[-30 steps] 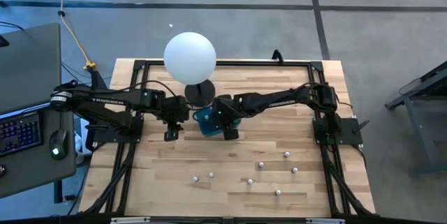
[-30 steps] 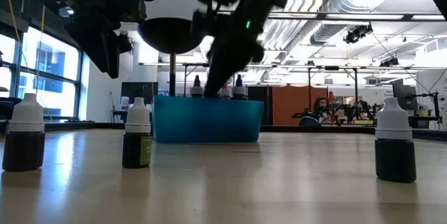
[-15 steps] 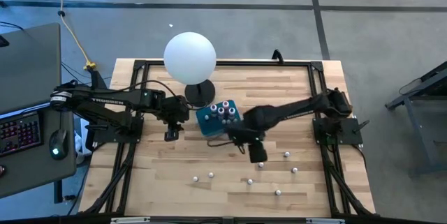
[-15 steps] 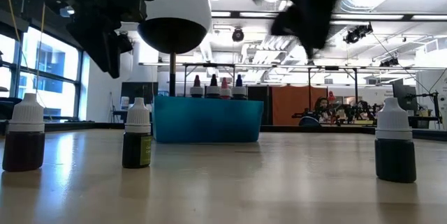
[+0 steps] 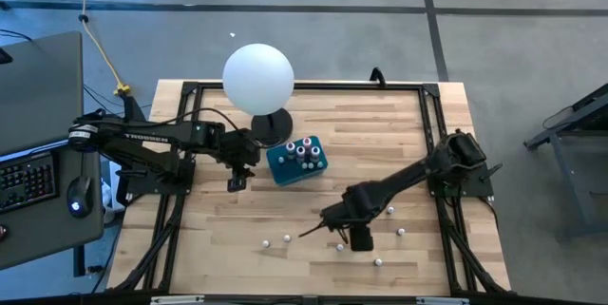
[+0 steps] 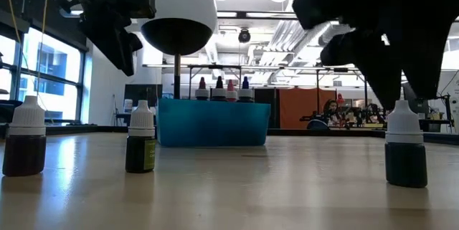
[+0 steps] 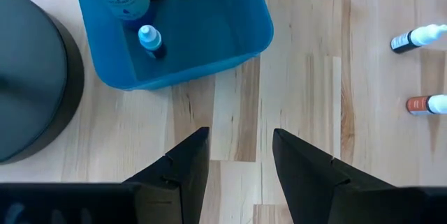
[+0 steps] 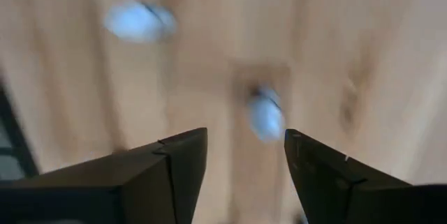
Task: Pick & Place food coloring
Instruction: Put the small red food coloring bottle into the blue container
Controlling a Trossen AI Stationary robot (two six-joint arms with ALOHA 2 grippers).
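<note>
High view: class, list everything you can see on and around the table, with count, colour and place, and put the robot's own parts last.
Boxed food coloring bottles: at least four; red, blue and dark caps; upright in the teal box.
Loose food coloring bottles: at least five showing; whitish; scattered on the table's half away from the lamp. The right arm may hide more.
Teal box: one; teal; mid-table, beside the lamp's base.
Ball lamp: one; white globe, dark base; behind the box.
Table: one; light wood, black frame.
Keyboard: one; dark; grey desk left of the table.
Left gripper: open, empty, left of the box.
Right gripper: open, over the loose bottles.
</note>
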